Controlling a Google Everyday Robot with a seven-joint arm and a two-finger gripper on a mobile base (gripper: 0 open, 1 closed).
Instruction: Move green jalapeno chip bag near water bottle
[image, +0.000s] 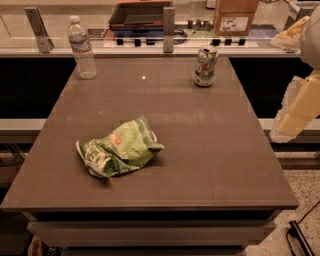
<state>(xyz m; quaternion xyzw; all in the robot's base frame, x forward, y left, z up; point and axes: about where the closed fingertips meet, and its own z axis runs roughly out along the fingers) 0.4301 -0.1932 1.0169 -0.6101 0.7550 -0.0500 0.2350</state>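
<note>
The green jalapeno chip bag (120, 148) lies crumpled on the brown table (200, 150), left of centre toward the front. The water bottle (82, 47) stands upright at the table's far left corner, clear with a white cap. My gripper (296, 107) is on the pale arm at the right edge of the view, beyond the table's right side and well away from the bag and the bottle. It holds nothing that I can see.
A green-and-white soda can (205, 66) stands upright at the far right of the table. Behind the table runs a counter rail (165, 50) with metal posts, a dark tray (142, 15) and a cardboard box (235, 16).
</note>
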